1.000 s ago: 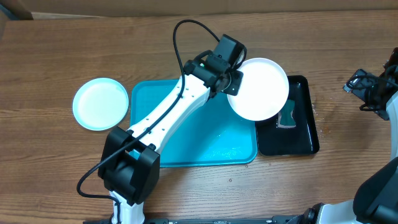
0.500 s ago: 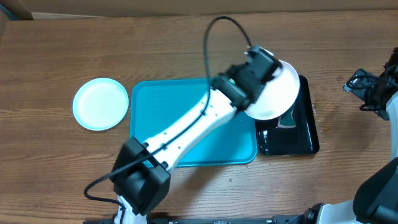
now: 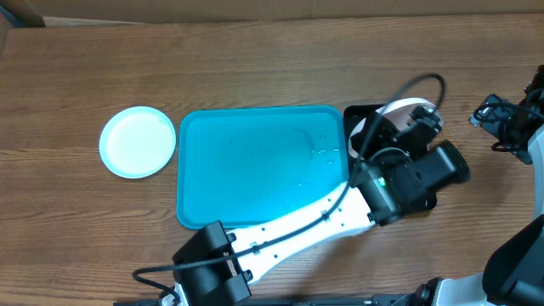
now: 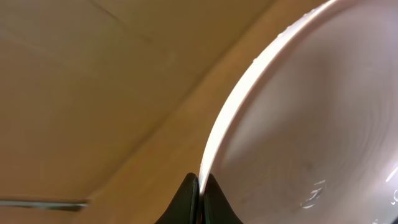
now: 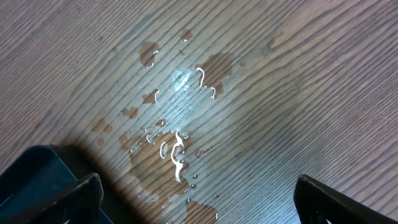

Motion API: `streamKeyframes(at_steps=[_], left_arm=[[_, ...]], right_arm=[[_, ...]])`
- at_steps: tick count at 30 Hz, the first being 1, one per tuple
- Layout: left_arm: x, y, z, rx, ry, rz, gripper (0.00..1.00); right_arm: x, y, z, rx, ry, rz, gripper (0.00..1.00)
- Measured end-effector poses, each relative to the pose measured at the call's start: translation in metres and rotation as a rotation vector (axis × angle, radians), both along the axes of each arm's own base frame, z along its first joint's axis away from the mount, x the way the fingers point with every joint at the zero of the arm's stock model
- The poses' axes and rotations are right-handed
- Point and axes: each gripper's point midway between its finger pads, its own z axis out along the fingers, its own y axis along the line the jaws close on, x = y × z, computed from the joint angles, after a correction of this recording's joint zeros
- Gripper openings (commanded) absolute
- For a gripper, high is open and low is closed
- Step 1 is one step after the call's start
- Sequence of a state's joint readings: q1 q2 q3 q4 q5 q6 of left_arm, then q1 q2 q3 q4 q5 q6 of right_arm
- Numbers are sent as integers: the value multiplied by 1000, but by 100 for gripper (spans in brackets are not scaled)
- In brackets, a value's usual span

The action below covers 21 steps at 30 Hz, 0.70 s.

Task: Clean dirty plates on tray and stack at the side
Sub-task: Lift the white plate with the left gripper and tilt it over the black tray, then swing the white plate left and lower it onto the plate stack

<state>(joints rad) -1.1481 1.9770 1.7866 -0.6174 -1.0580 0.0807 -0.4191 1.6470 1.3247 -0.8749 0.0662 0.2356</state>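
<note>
My left gripper (image 4: 200, 186) is pinched tight on the thin, smooth rim of the round white plate (image 4: 298, 118), which is glossy and beaded with water. Since a second ago the plate has swung right, off the turquoise tray's (image 3: 255, 161) edge and over the glossy black tray (image 3: 353, 119). My right gripper (image 5: 196, 193) gapes wide above the wet wood-grain counter (image 5: 280, 74), and the pale blue plate (image 3: 138, 142) lies left of the tray.

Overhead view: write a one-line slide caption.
Left gripper, shut on the rim of the white plate, holds it tilted over the black tray; pale blue plate lies left of the turquoise tray.
</note>
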Motion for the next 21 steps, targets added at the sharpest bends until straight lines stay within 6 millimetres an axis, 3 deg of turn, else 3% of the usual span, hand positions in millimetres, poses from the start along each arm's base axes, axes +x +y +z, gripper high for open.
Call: streamKeyframes(at_steps=[10, 21], left_arm=[[-14, 1, 20, 78, -107, 41, 4], [-15, -2, 14, 58, -78, 23, 4]], right_arm=[[0, 0, 0, 0, 0, 0, 100], [0, 0, 0, 0, 0, 0, 100]])
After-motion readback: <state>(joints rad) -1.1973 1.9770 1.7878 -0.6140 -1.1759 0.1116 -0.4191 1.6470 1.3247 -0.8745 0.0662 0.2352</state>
